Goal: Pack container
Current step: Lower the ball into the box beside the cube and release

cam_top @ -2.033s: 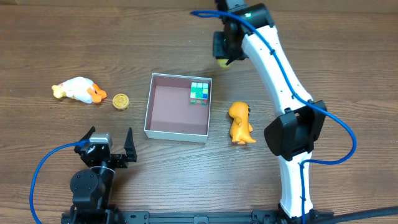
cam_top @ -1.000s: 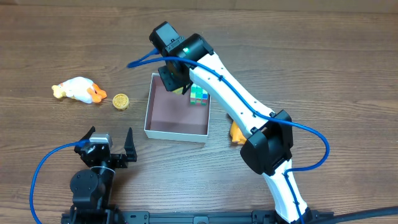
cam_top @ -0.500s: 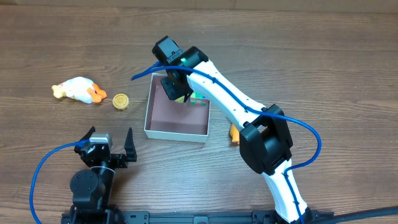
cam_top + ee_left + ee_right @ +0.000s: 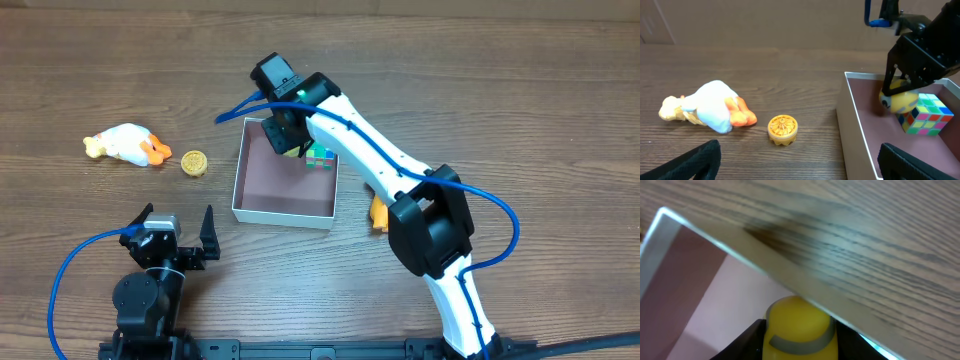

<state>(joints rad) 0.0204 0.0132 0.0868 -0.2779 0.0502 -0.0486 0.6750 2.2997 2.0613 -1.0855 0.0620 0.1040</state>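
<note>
The container [image 4: 243,170] is a shallow white-walled square box with a pinkish floor at the table's middle; it also shows in the left wrist view [image 4: 852,125] and the right wrist view [image 4: 685,280]. A colourful cube [image 4: 322,153] [image 4: 926,114] lies in its far right corner. My right gripper [image 4: 284,138] is shut on a yellow round toy [image 4: 900,98] [image 4: 799,327], low over the box's far side next to the cube. My left gripper [image 4: 178,240] is open and empty near the front left [image 4: 800,160].
A white and orange duck toy [image 4: 125,144] [image 4: 710,107] and a small yellow gear-like disc [image 4: 194,163] [image 4: 782,129] lie left of the box. An orange figure [image 4: 378,210] stands right of it, mostly hidden by the right arm.
My right arm carried the yellow toy from the far right of the table over to the box's far side, then lowered it beside the cube. The left arm stayed still.
</note>
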